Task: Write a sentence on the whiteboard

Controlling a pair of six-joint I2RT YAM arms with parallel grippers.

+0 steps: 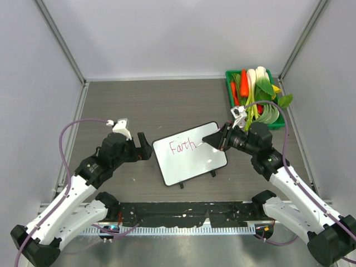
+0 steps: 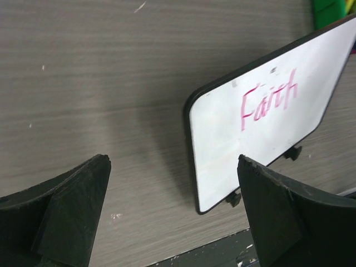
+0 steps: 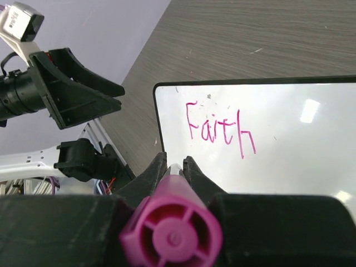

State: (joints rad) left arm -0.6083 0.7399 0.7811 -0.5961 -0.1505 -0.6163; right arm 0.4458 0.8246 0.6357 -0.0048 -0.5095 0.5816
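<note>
Grey wood-grain worktop [image 1: 167, 105], walled by pale panels on three sides. Along its near edge, a black mounting rail [image 1: 183, 214] carrying both arm bases. In the far right corner, a green crate [image 1: 230, 89] heaped with toy vegetables [image 1: 253, 83], just behind the right arm's wrist and well apart from the writing area.

Mid-worktop, between the two arms, the whiteboard [image 1: 192, 161]: skewed to the table edges, propped on two small black feet at its near side. Of the sentence [image 1: 182, 147], only "Faith" in pink-magenta, close to the board's upper left corner.

Left end effector [image 1: 146, 149]: jaws spread wide, nothing between them, aimed at the board's left edge and just beside it; contact not discernible.

Right end effector [image 1: 210, 139]: clamped shut around a magenta marker [image 3: 172, 233], capped rear end toward the wrist camera, poised over the board just right of the "h". Marker tip hidden by the fingers; touching the surface or not, impossible to tell.
</note>
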